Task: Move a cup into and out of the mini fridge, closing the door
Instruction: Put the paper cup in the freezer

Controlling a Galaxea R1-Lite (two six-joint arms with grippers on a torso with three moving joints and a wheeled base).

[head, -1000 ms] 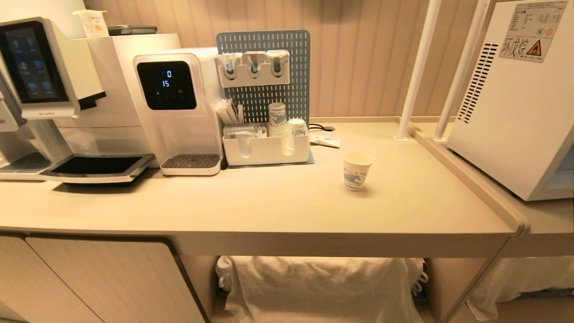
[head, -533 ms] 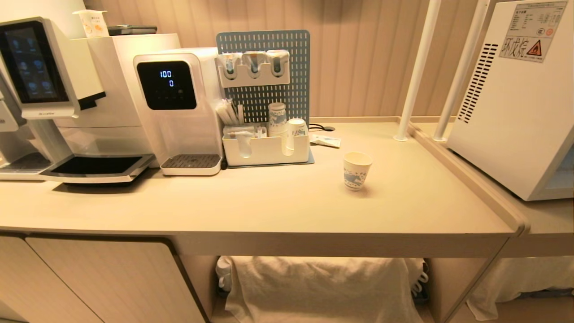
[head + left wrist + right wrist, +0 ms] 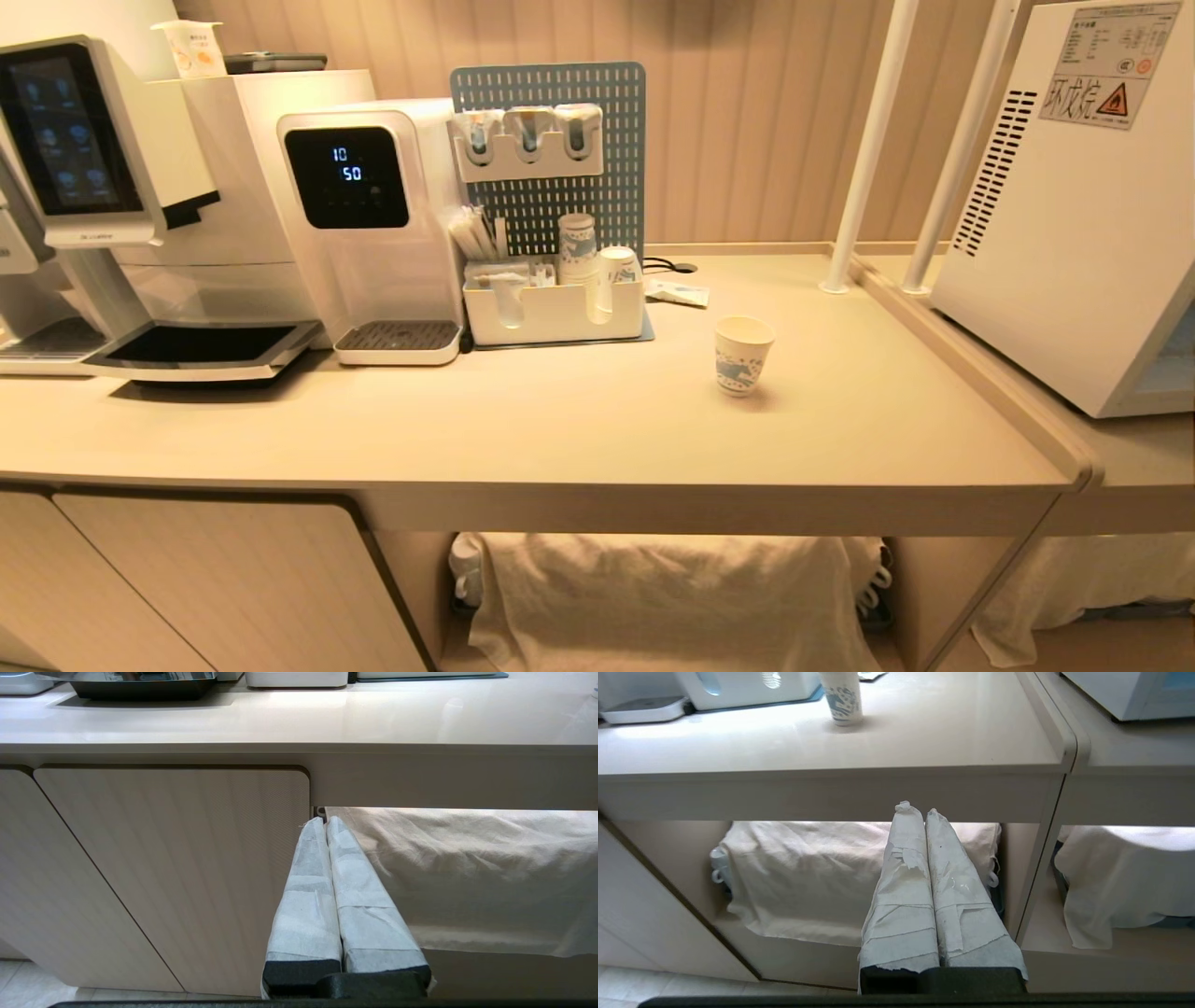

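Nothing on the bench has shifted since the earlier frames; only the digits on the water dispenser [image 3: 369, 229] have changed, and my head camera has not moved. From my seat, the cup [image 3: 742, 355] stands upright on the bench [image 3: 579, 420], right of middle, well clear of the front edge and nearer the right edge than the left. It is apart from everything else. Behind it and to the left, against the back edge, sits the white organiser tray [image 3: 555, 313] with the nested stack of cups [image 3: 579, 247] and the blue pegboard [image 3: 551, 149] above. Further left is the coffee machine [image 3: 84, 177]. Past the bench's right edge, on the adjoining counter, stands the mini fridge [image 3: 1074, 215]; I see only its white side and a sliver of the front, so I cannot tell how the door sits. Neither arm shows from the head. My right gripper [image 3: 914, 812] hangs below the bench's front edge, its wrapped fingers pressed together and empty. My left gripper [image 3: 325, 820] is likewise pressed together, parked before the cabinet door [image 3: 177, 872].
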